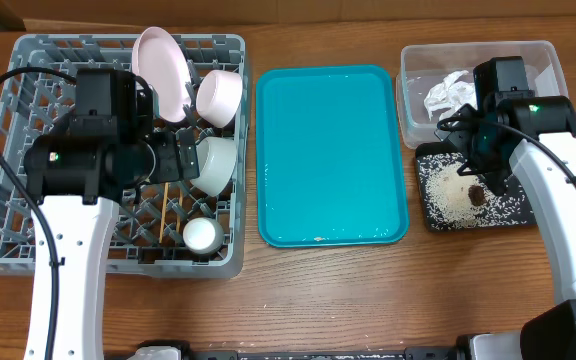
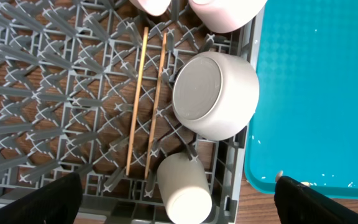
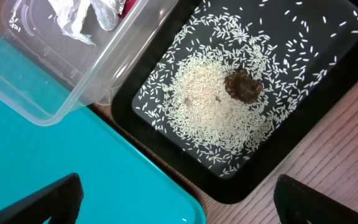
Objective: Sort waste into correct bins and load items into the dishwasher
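Observation:
The grey dish rack [image 1: 28, 60] holds a round pale plate [image 1: 161, 62], two bowls [image 1: 218, 95] [image 1: 218, 165], a small cup [image 1: 202, 235] and two chopsticks [image 2: 137, 99] lying flat. My left gripper [image 2: 179, 205] hangs open above the cup [image 2: 185, 186] and a bowl [image 2: 213, 93]. My right gripper [image 3: 179, 202] is open and empty above the black tray [image 3: 241, 186], which holds loose rice [image 3: 210, 99] and a brown scrap [image 3: 243, 86]. The clear tub [image 3: 61, 74] holds the crumpled napkin [image 3: 82, 15] and a sliver of red wrapper [image 3: 122, 5].
A large teal tray [image 1: 333, 150] lies between the rack and the bins, with a few rice grains [image 2: 353, 183] near its front edge. The left arm [image 1: 88, 150] covers the rack's middle. The clear tub [image 1: 543, 55] stands behind the black tray [image 1: 420, 170].

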Available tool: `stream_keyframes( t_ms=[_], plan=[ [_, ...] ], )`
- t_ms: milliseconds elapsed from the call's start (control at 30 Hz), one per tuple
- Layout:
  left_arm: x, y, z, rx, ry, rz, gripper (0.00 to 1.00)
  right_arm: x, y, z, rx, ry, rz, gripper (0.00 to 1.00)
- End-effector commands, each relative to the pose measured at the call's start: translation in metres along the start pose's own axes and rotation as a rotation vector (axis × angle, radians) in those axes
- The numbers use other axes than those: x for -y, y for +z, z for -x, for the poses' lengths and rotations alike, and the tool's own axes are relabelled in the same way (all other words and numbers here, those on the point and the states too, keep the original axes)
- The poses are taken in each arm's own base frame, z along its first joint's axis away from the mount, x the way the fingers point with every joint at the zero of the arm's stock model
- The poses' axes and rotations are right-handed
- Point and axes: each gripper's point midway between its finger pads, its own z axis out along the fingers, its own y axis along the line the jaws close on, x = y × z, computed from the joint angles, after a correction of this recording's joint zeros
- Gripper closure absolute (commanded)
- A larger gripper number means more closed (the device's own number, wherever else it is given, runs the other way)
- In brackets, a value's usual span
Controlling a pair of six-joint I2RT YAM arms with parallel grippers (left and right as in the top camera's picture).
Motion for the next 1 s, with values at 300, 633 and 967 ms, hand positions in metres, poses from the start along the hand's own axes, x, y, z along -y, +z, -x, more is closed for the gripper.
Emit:
stream_keyframes(
  t_ms=[300, 633, 967],
  plan=[
    [0.003, 0.002, 0.003, -0.004, -0.025, -0.017, 0.00, -0.005, -0.037, 0.005, 0.079, -0.008, 0.091, 0.00],
    [0.003, 0.002, 0.003, -0.005, -0.025, -0.016, 0.00, -0.005, -0.138, 0.014, 0.447, -0.263, 0.430, 0.00],
    [0.003, 0.002, 0.003, -0.004, -0.025, -0.017, 0.00, 0.010, -0.164, -0.026, 0.837, -0.589, 0.726, 0.00]
  ],
)
